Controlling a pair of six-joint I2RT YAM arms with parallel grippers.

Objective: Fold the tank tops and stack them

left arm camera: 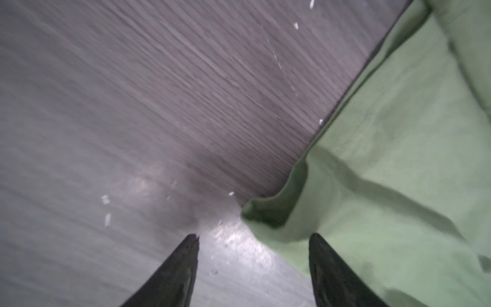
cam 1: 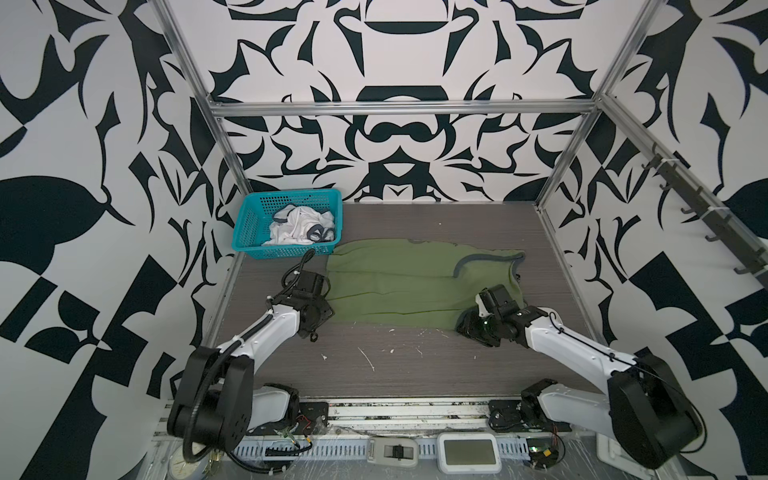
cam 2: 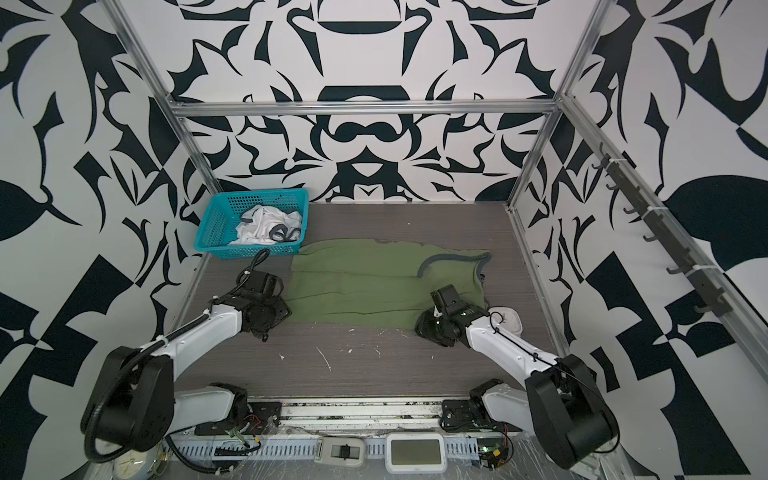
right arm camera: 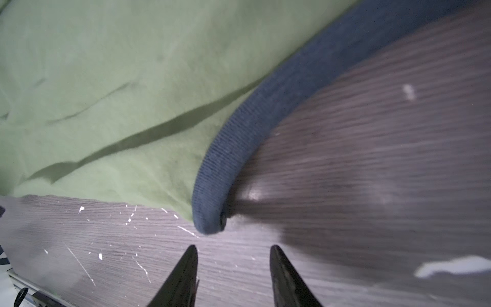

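Wrist views: left and right jaws seen parted, nothing gripped. Green top (cam 1: 415,286) spread on worktop (cam 1: 415,374), unfolded; white top (cam 1: 297,228) crumpled in basket (cam 1: 246,228) (nothing stacked).

You have an olive-green tank top (cam 1: 399,286) edged in ribbed grey-blue trim (right arm camera: 265,111), and a white tank top (cam 1: 297,226) with dark trim (cam 1: 319,232) in a teal mesh basket (cam 1: 249,224). The tabletop (cam 1: 395,365) is grey-brown woodgrain flecked white; the walls (cam 1: 399,137) carry bold, mirrored black-on-white shapes.
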